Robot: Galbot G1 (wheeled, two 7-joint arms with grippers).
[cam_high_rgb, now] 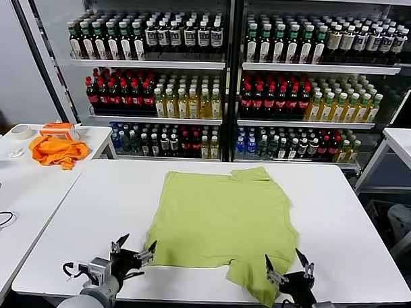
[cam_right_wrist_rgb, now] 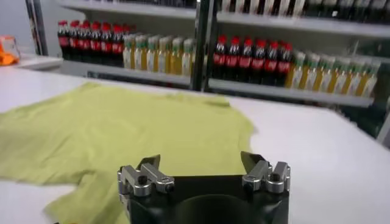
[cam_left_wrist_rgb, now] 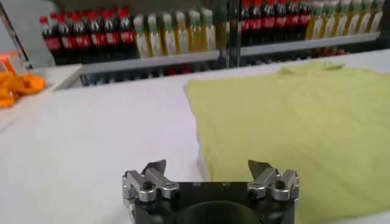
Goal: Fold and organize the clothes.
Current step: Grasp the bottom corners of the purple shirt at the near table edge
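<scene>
Matt yellow-green cotton T-shirt point(cam_high_rgb: 220, 222), smooth matt white table point(cam_high_rgb: 88, 217), glossy bottles point(cam_high_rgb: 182, 35)

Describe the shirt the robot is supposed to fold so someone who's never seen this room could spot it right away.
Find the large white table in front of the drink shelves. The T-shirt lies spread flat across its middle, with the open left gripper and open right gripper at its near edge. It is light yellow-green, unlike the bunched orange garment on the side table.

Shop/retail mock-up: drink fridges point(cam_high_rgb: 225, 73) w/ bottle rows point(cam_high_rgb: 149, 34) behind white tables point(cam_high_rgb: 89, 204).
</scene>
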